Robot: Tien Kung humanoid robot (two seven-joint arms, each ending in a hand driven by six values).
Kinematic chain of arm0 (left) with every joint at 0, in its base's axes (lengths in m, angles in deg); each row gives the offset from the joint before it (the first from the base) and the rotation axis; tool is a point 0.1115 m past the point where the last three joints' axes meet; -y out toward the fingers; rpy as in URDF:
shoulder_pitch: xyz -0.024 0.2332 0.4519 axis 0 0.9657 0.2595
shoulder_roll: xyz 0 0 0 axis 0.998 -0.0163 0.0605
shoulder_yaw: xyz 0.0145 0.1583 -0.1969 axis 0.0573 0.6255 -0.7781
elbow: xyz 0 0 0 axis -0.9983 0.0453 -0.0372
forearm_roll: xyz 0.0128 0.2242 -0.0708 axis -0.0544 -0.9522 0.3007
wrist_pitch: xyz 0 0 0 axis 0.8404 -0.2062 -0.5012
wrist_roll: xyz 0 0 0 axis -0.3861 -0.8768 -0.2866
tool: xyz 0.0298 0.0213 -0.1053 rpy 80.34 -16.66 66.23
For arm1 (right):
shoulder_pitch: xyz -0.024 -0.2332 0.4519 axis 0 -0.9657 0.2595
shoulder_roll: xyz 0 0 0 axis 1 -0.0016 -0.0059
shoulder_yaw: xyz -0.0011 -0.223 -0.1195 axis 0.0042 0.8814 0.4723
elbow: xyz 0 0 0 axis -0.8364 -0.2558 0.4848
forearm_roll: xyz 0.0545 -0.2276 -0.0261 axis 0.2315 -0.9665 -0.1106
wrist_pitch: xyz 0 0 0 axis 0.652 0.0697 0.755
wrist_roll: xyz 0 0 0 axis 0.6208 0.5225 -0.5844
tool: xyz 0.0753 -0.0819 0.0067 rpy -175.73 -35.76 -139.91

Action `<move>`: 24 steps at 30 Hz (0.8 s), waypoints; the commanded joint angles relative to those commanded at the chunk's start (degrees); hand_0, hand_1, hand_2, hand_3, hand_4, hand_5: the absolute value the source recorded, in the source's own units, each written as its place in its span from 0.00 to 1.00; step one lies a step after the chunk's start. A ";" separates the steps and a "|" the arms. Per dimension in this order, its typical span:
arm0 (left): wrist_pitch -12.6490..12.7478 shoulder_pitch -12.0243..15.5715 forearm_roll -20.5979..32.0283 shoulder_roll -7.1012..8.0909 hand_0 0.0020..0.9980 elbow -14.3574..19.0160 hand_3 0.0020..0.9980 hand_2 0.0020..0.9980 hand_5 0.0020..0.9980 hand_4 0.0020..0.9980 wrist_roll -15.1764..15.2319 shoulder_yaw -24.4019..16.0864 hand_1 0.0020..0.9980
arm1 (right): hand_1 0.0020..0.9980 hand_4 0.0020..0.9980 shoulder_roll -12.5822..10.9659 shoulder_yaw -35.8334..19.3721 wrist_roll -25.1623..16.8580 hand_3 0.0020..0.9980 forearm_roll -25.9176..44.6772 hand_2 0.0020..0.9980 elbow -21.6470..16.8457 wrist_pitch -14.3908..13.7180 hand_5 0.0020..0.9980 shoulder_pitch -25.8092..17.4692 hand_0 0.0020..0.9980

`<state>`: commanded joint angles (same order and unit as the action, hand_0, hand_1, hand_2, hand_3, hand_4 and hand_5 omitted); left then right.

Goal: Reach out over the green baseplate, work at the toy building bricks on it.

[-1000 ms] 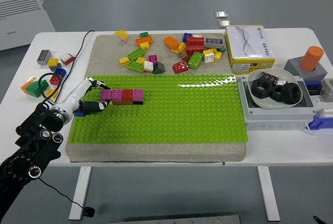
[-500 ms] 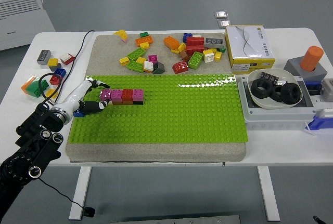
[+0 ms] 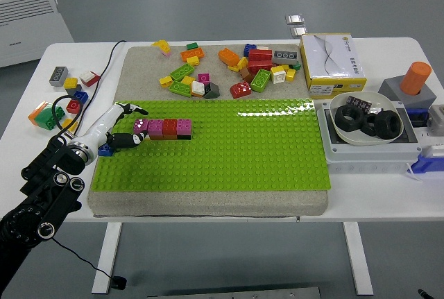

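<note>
One green baseplate (image 3: pixel 229 146) lies on a grey mat (image 3: pixel 208 202) on the white table (image 3: pixel 388 188); all positions below are given relative to this baseplate. Near its left end, one short row of joined bricks (image 3: pixel 165 128) stands on the studs: about four bricks, magenta, magenta, red and pink, the pink one sitting over a dark base. The rest of the stud field is bare and glossy.

One robot hand is visible, the left hand (image 3: pixel 123 129), at the baseplate's left edge. Its fingers are spread, holding nothing; the dark fingertips (image 3: pixel 137 137) touch or nearly touch the magenta end of the row. One small blue brick (image 3: pixel 105 150) lies just under the wrist, at the left edge.

Beyond the far edge, a loose pile of mixed bricks (image 3: pixel 229 70), roughly two dozen, is scattered on the mat. Off the left end, a second group of about seven bricks (image 3: pixel 66 94) rests on the table. To the right stand one white bowl (image 3: pixel 366 120) holding black rings, one yellow-and-white box (image 3: pixel 332 65) and one orange cylinder (image 3: pixel 415 78).
</note>
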<state>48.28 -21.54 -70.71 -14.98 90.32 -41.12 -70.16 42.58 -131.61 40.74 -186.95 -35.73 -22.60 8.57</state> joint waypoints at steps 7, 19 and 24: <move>2.29 3.02 -5.64 0.46 0.94 7.19 0.73 0.94 0.41 0.93 -1.78 -1.36 0.94 | 0.61 0.91 -0.08 -0.72 -0.07 0.81 -0.37 0.73 0.00 0.06 1.00 -0.31 0.52; 5.81 4.22 -11.65 0.30 0.95 7.67 0.68 0.94 0.63 0.94 -3.21 -0.79 0.93 | 0.60 0.91 -0.14 -1.46 -0.13 0.82 -1.01 0.73 0.00 0.09 1.00 -0.38 0.52; 6.05 4.74 -11.94 0.49 0.96 7.95 0.67 0.94 0.67 0.94 -3.45 -0.38 0.93 | 0.60 0.91 -0.19 -1.61 -0.17 0.82 -1.07 0.73 0.00 0.10 1.00 -0.32 0.52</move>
<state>54.33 -16.80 -82.65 -14.49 98.27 -44.57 -70.54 42.39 -133.22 40.57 -188.02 -35.73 -22.50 8.25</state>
